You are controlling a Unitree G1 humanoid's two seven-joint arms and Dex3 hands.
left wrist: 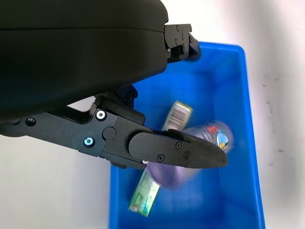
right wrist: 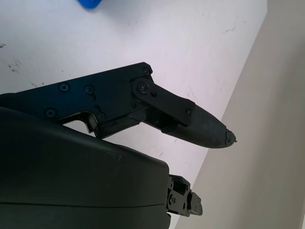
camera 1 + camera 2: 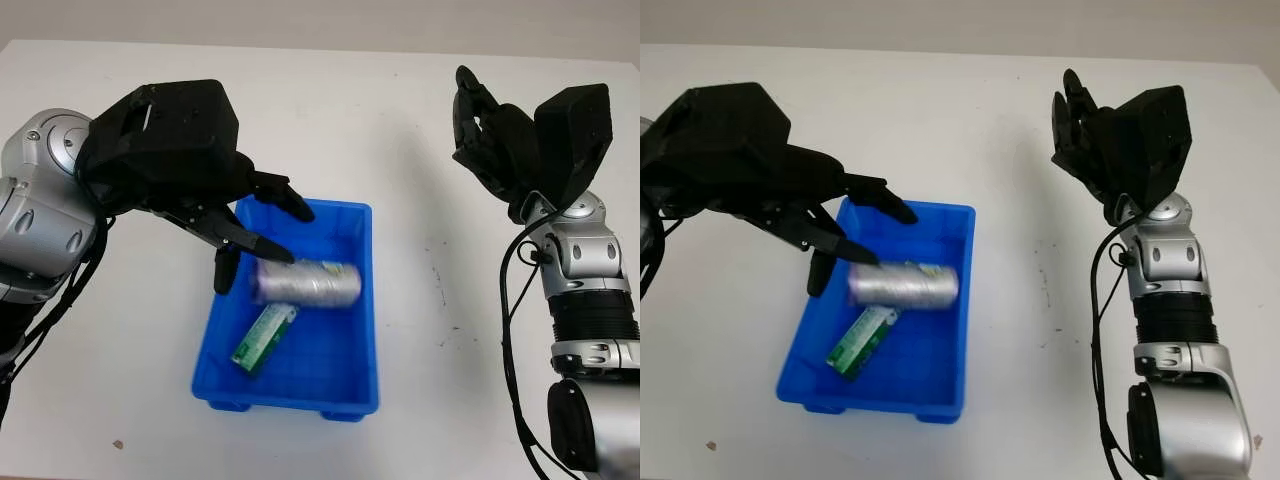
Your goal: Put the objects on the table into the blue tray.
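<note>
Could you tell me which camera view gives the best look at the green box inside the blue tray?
The left eye view: the green box lies in the tray, partly covered by the silver can. The right eye view shows it similarly; in the left wrist view the left hand partly covers it.

Inside the blue plastic tray: a silver cylindrical can lying on its side toward the far end. Just nearer than the can, a green rectangular box, also in the tray.

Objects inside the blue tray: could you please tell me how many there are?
2: a silver can lying across the middle of the blue tray, and a green box partly covered by it, nearer the robot. Nothing else seems hidden.
</note>
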